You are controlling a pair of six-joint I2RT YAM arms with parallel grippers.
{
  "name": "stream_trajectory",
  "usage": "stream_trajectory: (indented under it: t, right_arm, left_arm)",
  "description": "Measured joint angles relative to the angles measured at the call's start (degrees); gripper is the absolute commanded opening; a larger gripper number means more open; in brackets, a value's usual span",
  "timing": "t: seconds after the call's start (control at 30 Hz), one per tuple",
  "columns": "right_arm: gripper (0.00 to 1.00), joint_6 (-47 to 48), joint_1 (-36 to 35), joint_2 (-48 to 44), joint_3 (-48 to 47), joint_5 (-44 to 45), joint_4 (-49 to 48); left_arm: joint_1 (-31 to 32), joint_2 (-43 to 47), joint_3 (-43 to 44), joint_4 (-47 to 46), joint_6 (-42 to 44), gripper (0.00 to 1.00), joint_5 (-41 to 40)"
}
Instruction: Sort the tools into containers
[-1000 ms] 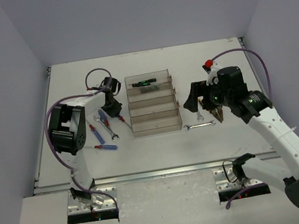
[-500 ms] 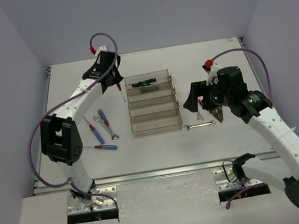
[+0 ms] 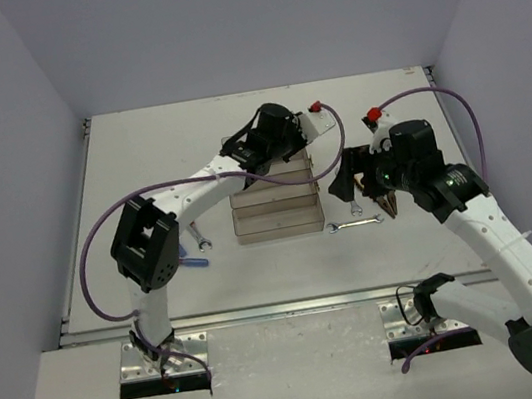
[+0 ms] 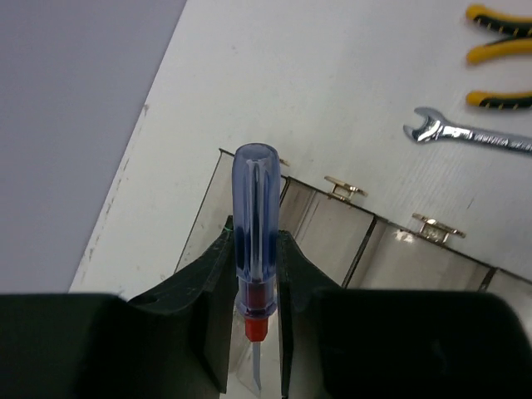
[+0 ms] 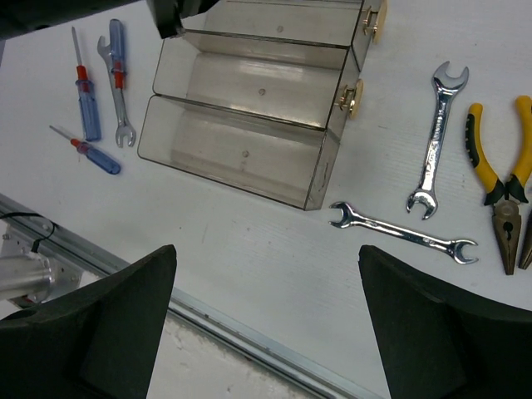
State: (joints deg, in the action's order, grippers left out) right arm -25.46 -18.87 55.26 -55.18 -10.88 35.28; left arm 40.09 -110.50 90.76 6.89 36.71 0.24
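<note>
My left gripper is shut on a blue-and-red-handled screwdriver and holds it over the far end of the row of clear trays. From above, the left gripper hangs over the far trays and hides the far one. My right gripper is open and empty, above the table to the right of the trays. Two silver wrenches and yellow-and-black pliers lie under it. Three more blue-and-red screwdrivers and another wrench lie left of the trays.
The table's near metal edge runs below the right gripper. Grey walls close in the table on the left, right and far sides. The left arm stretches across the tools on the left side.
My left arm has lifted the screwdriver from the left of the trays, swung right and now holds it over the far trays. The right arm has not moved.
</note>
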Motion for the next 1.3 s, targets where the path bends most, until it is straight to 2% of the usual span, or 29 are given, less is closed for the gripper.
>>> stream_trajectory:
  t: [0.2,0.3,0.43,0.77,0.9,0.93,0.97,1.0,1.13,1.2,1.3]
  right_arm:
    - [0.9,0.6,0.0,-0.9,0.0,0.6,1.3]
    - [0.9,0.8,0.0,-0.9,0.0,0.4,1.3]
    - [0.9,0.9,0.0,-0.9,0.0,0.4,1.3]
    - [0.9,0.9,0.0,-0.9,0.0,0.4,1.4]
    - [0.9,0.9,0.0,-0.9,0.0,0.4,1.5]
    - [0.9,0.9,0.0,-0.9,-0.1,0.4,1.5]
    - [0.9,0.9,0.0,-0.9,-0.2,0.4,1.7]
    - [0.9,0.9,0.0,-0.9,-0.3,0.5,1.8]
    - [0.9,1.0,0.0,-0.9,-1.3,0.8,2.4]
    - [0.9,1.1,0.0,-0.9,-1.7,1.1,2.5]
    - [0.9,1.1,0.0,-0.9,-1.9,1.4,2.4]
  left_arm:
    - [-1.4,-1.8,-4.2,-2.8,14.7,0.0,-0.2]
    - [-2.1,-1.8,-7.1,-4.9,19.3,0.13,-0.4]
    - [-2.6,-2.2,-7.7,-4.1,21.3,0.17,0.8]
    - [-2.7,-2.2,-7.6,-3.4,20.7,0.64,2.1]
    - [-3.2,-2.0,-7.6,-3.0,19.6,0.7,2.3]
    - [-3.4,-1.9,-7.6,-2.8,19.0,0.77,2.3]
    - [-3.6,-1.6,-7.6,-2.6,17.8,0.91,2.0]
    - [-3.9,-1.4,-7.5,-2.6,16.3,1.0,1.4]
    - [-6.5,-0.9,-2.7,-1.8,3.0,1.0,-5.3]
    - [-9.3,-0.9,2.9,1.7,-7.2,1.0,-10.1]
    - [-17.1,1.5,8.9,7.5,-26.5,1.0,-15.3]
